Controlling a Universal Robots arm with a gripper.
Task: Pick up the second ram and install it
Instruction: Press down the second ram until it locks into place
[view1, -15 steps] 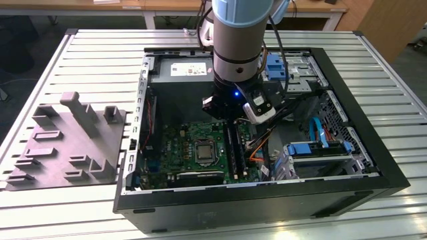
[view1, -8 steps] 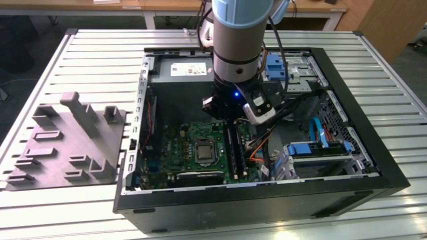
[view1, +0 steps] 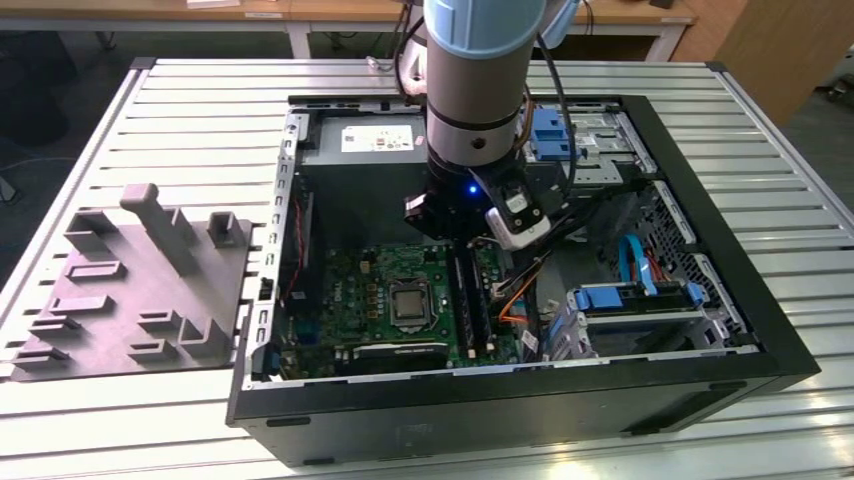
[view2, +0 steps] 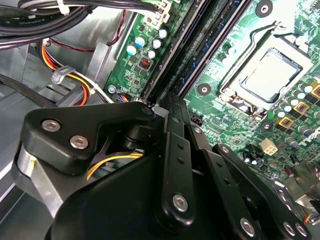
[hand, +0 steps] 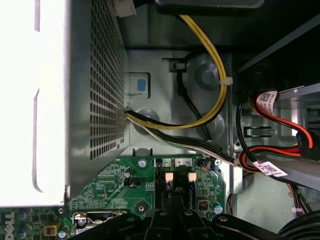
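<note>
My gripper (view2: 167, 107) stands low over the memory slots (view2: 200, 55); its black linkage bars are drawn together, and the jaws are shut or very nearly so, but I cannot tell exactly how far they are parted or confirm a hold. The second ram (view1: 463, 290) appears as a dark, narrow stick standing edge-on in a slot beside the processor socket (view1: 403, 301). I judge seating is in hand, requiring straight, even downward pressure. Beyond lie the glossy green motherboard (view2: 240, 30), perforated steel casing (hand: 105, 75), and the ribbed aluminium worktop (view1: 200, 110).
</note>
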